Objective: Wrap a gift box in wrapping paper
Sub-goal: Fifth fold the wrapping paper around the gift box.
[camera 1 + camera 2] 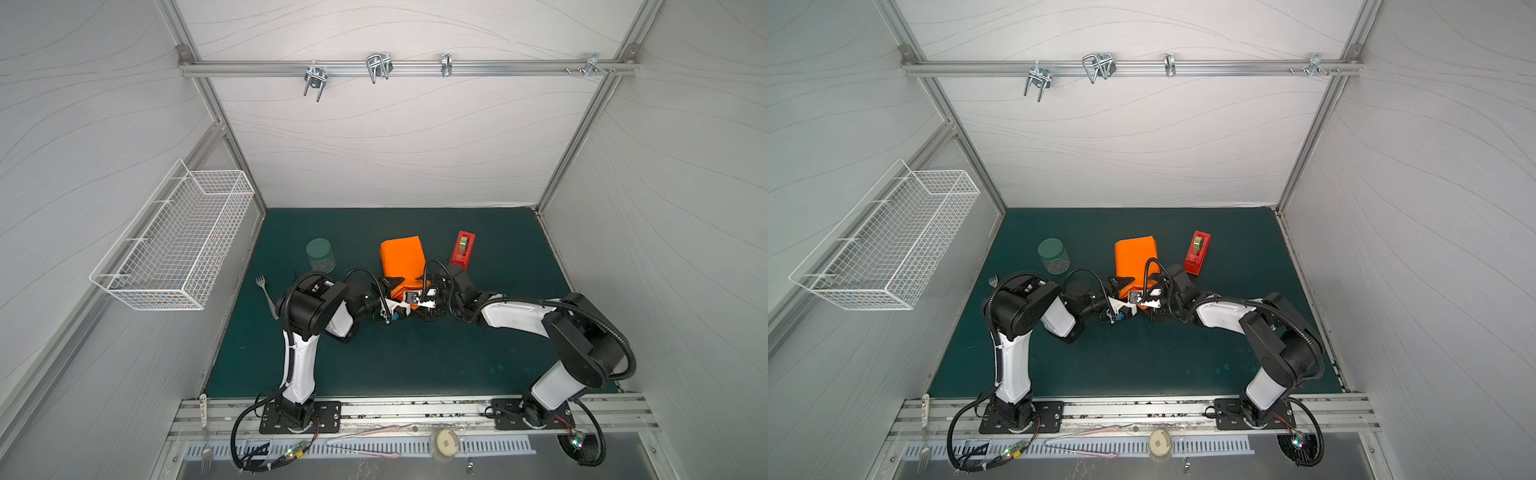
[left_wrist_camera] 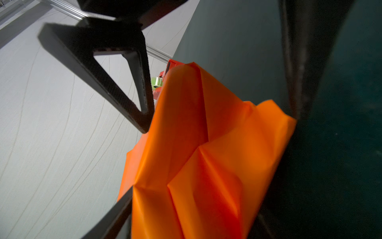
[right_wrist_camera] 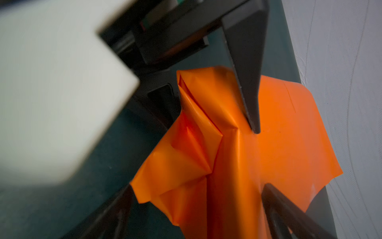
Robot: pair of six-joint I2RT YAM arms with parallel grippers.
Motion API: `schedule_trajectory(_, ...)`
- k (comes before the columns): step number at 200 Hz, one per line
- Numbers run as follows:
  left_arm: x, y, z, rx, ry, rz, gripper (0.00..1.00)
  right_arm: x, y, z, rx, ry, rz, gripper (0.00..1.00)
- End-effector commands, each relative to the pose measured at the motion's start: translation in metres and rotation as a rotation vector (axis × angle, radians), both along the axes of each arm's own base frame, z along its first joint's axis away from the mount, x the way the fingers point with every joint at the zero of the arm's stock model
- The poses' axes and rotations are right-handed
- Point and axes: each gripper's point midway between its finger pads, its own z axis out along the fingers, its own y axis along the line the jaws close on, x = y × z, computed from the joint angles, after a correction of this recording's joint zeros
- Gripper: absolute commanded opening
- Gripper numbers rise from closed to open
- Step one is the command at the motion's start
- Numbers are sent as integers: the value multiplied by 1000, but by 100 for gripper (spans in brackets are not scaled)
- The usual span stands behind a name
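Note:
The orange wrapping paper point(image 1: 401, 257) lies folded into a parcel mid-mat in both top views, its near end creased into pleats point(image 2: 206, 155). The gift box is hidden inside the paper. My left gripper point(image 2: 198, 202) comes in from the left, and its jaws press against both sides of the pleated end. My right gripper point(image 3: 198, 190) meets it from the right. Its fingers point(image 3: 289, 215) stand wide apart, and the paper fold point(image 3: 268, 144) stands loose between them. Both grippers crowd the parcel's near end point(image 1: 409, 296).
A red tape dispenser point(image 1: 462, 248) lies just right of the parcel. A glass jar with a green lid point(image 1: 320, 254) stands to the left, with a fork point(image 1: 266, 293) near the mat's left edge. A white wire basket point(image 1: 174, 237) hangs on the left wall.

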Motion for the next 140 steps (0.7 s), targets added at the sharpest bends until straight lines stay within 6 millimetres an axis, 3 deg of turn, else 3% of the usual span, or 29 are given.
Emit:
schedule_trajectory(1,3,-1,5,-14,-21,13,73,4,3,-6,-16,-70,1,99)
schedule_trajectory(73,4,0,6,-20,-14,19,73,13,5,-13,-31,-173,-39,99)
schedule_trajectory(106,3,0,5,-20,-11,16,73,19,5,-7,-13,-181,-71,99)
schedule_trajectory(140,3,0,7,-24,-11,15,73,21,2,0,12,-128,-92,90)
